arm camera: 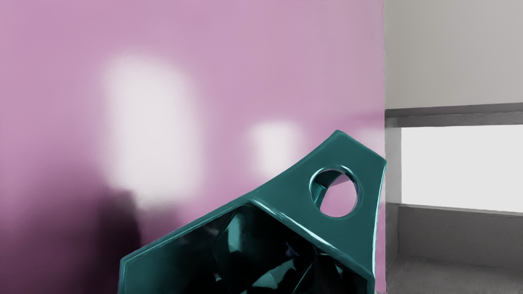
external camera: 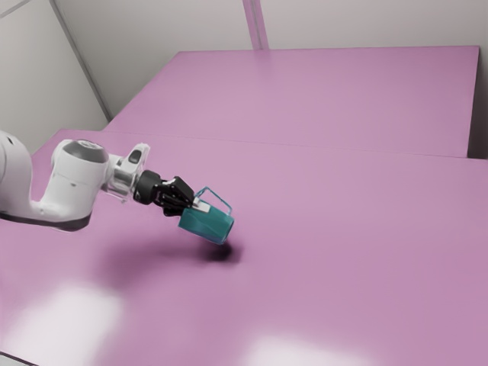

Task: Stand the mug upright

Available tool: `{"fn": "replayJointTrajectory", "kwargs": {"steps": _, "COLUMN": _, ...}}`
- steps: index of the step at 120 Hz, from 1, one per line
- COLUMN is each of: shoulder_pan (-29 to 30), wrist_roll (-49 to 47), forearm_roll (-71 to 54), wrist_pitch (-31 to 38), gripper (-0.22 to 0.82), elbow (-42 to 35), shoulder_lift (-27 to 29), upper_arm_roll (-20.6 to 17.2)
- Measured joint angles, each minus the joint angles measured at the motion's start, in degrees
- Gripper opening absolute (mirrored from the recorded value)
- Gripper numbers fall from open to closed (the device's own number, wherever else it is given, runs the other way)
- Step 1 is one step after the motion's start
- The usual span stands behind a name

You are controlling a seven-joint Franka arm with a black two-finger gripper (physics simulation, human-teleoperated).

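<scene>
The black two-finger gripper (external camera: pixel 197 204) gripped the teal mug (external camera: pixel 207 223) by its mouth end; the mug's long axis slanted down from the gripper, base farthest.

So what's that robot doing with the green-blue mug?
The robot arm has the mug in its black gripper. It's meant to set the mug upright on the table, but that isn't done: the mug is tipped over at a slant, with its handle sticking out on the upper side. A dark shadow lies on the table by the mug's low end; I can't tell whether that end touches down.
</scene>
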State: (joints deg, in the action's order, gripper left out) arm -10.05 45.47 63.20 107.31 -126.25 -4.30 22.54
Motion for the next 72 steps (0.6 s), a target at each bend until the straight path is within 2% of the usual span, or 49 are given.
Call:
{"fn": "replayJointTrajectory", "kwargs": {"steps": 10, "shoulder_pan": 0.11, "wrist_roll": -1.71, "forearm_roll": -9.69, "wrist_pitch": 0.59, "gripper": -0.18, "elbow": 6.2, "shoulder_lift": 0.04, "upper_arm_roll": -0.93}}
{"fn": "replayJointTrajectory", "kwargs": {"steps": 19, "shoulder_pan": 0.18, "wrist_roll": -3.3, "forearm_roll": -18.2, "wrist_pitch": 2.47, "gripper": -0.18, "elbow": 8.29, "shoulder_lift": -0.18, "upper_arm_roll": -1.6}}
{"fn": "replayJointTrajectory", "kwargs": {"steps": 38, "shoulder_pan": -0.12, "wrist_roll": -6.18, "forearm_roll": -34.23, "wrist_pitch": 11.84, "gripper": -0.18, "elbow": 8.53, "shoulder_lift": -0.43, "upper_arm_roll": -3.96}}
{"fn": "replayJointTrajectory", "kwargs": {"steps": 60, "shoulder_pan": -0.81, "wrist_roll": -8.77, "forearm_roll": -43.14, "wrist_pitch": 24.19, "gripper": -0.18, "elbow": 7.55, "shoulder_lift": -2.45, "upper_arm_roll": -5.33}}
{"fn": "replayJointTrajectory", "kwargs": {"steps": 72, "shoulder_pan": -0.8, "wrist_roll": -9.98, "forearm_roll": -48.71, "wrist_pitch": 28.2, "gripper": -0.18, "elbow": 7.52, "shoulder_lift": -4.81, "upper_arm_roll": -5.46}}
